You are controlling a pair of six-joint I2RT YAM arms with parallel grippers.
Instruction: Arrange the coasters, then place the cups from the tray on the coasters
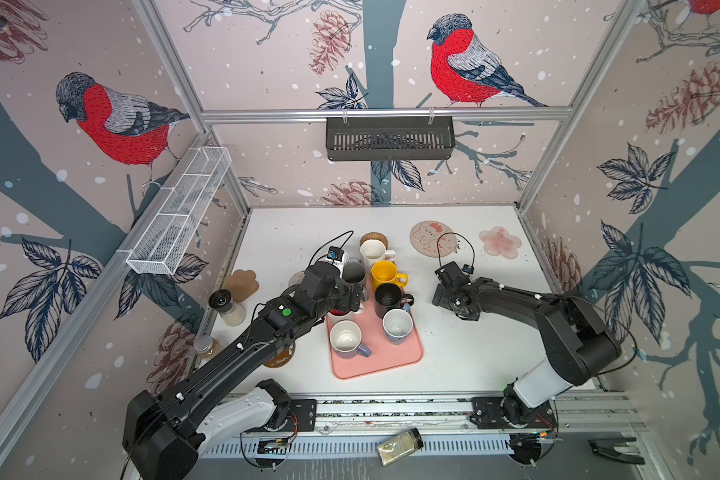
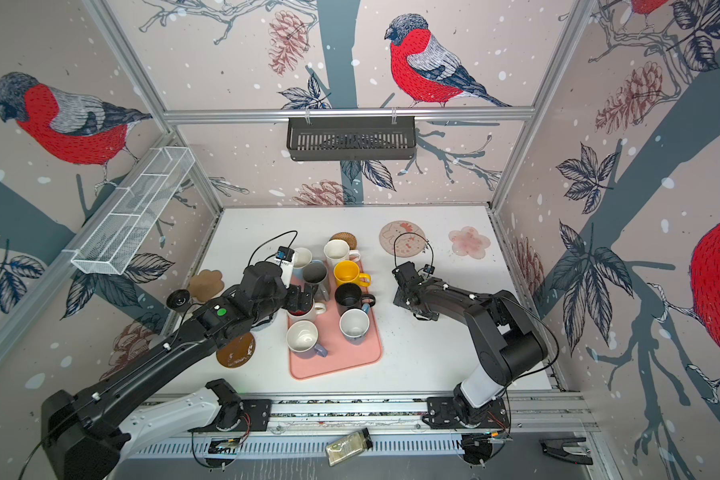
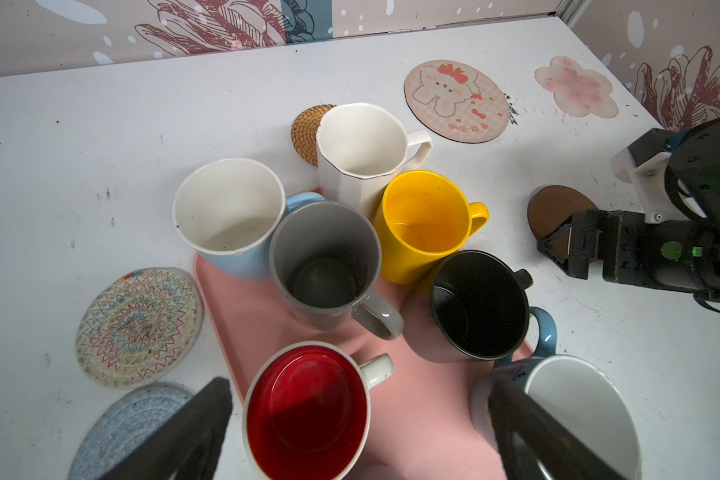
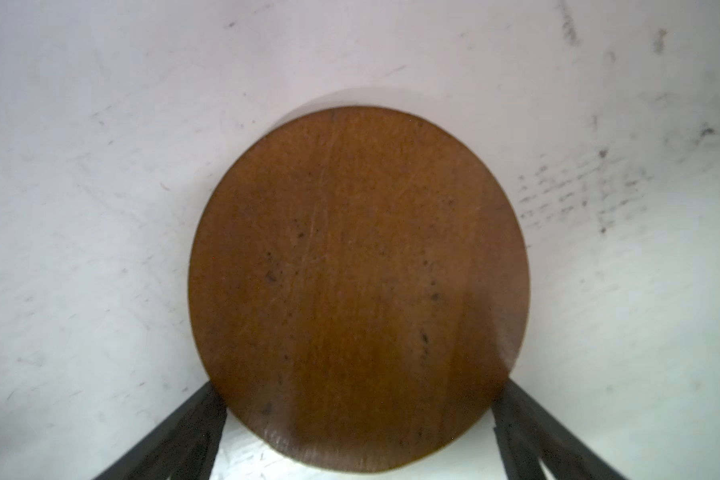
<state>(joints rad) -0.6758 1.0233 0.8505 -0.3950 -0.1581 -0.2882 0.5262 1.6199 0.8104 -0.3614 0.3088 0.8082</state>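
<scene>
1. The left end effector (image 3: 358, 388) is held wide open and empty above the tray (image 3: 242, 316). The red-lined cup (image 3: 308, 415) is seen standing below, between its fingers.
2. The right end effector (image 4: 358, 388) is spread wide. A dark brown disc coaster (image 4: 358, 270) is framed flat on the worktop (image 4: 80, 187) between its fingers; contact cannot be told.

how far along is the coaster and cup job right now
Done: nothing clearly. The coasters lie scattered, none clearly loaded. In hand: the open right gripper straddles a brown disc coaster, and the open left gripper hovers over the red-lined mug. Left: all eight cups, clustered at the tray.
</scene>
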